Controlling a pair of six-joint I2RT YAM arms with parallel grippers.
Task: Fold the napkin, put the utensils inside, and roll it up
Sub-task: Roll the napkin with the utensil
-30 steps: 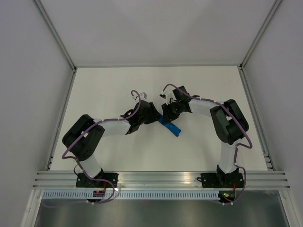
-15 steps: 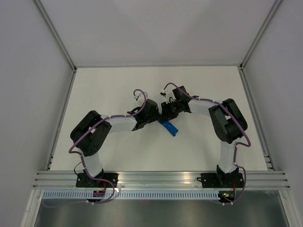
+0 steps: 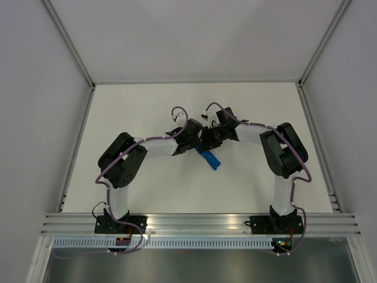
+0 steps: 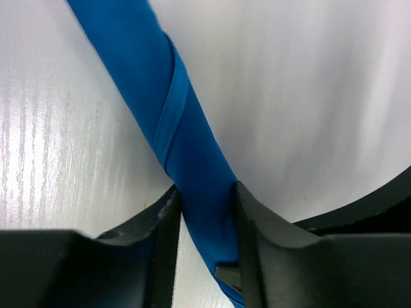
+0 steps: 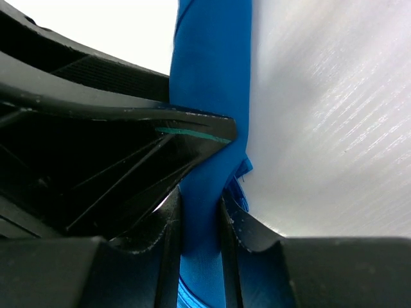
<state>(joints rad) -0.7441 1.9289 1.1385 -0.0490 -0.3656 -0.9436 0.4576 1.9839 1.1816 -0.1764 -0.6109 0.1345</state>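
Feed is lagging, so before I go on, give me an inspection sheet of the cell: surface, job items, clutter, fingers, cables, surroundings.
Surface: white table, no marks seen.
Job's things: napkin rolled into a slim blue tube at mid-table; knife not visible, cannot tell if it is inside the roll.
Clutter: nothing seen.
Grippers: left gripper has its fingers closed on the roll; right gripper has its fingers closed on the roll right beside it.
Cables: purple cables loop along both arms, off the napkin.
Surroundings: white walls on three sides; aluminium rail at the near edge.
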